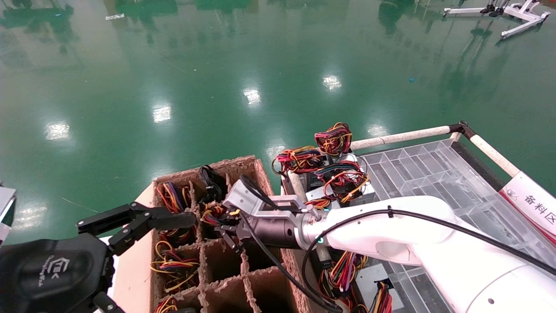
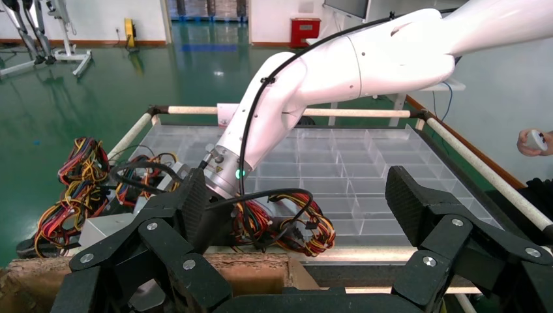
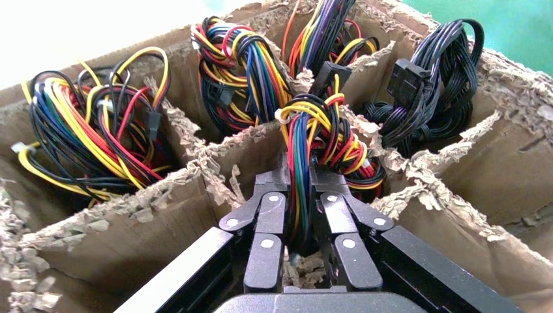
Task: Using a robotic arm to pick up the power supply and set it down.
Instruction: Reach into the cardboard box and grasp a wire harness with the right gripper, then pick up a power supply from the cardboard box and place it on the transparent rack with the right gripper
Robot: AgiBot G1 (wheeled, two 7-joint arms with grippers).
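Right gripper: reaches into the cardboard box; fingers closing on the wire bundle of one power supply, in a cell of the box's middle row.
Supply body: hidden down in its cell; only wires show.
Left gripper: idle, wide open, empty, fingers over the box's left side.
Handling (judgement): metal case probably heavy for its size and rigid; wires soft and springy, will stretch and let the case swing. The tied bundle is the only hold reachable; grip it low, near the tie.
Risk (judgement): case may snag on the dividers.
Box: brown corrugated card, ragged frayed edges, square cells.
Tray: clear plastic grid on the right; more supplies lie at its near-left corner.
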